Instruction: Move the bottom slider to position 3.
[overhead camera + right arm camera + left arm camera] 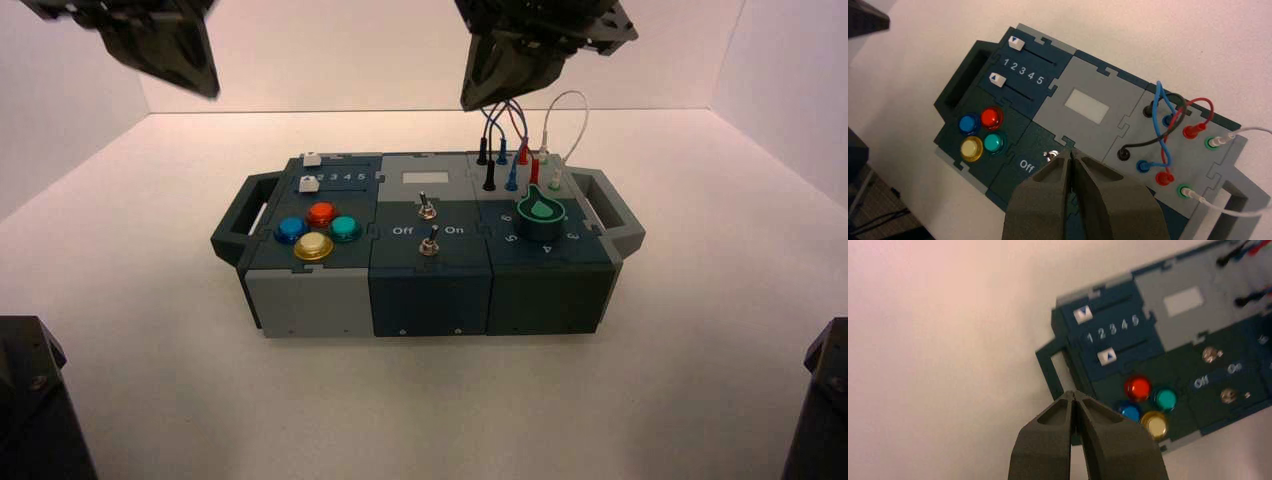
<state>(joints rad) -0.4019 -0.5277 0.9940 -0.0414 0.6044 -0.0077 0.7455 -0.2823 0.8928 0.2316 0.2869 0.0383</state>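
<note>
The bottom slider's white knob sits on the box's left module, on the track nearer the coloured buttons. The wrist views show it at the end of its track by numeral 1. The printed numeral 3 lies in the straight row between the two slider tracks. My left gripper hangs high above and left of the box, fingers shut and empty. My right gripper hangs high over the box's rear, shut and empty.
The top slider knob is also at its left end. Four coloured buttons, two toggle switches, a green dial and plugged wires fill the rest of the box. Handles stick out at both ends.
</note>
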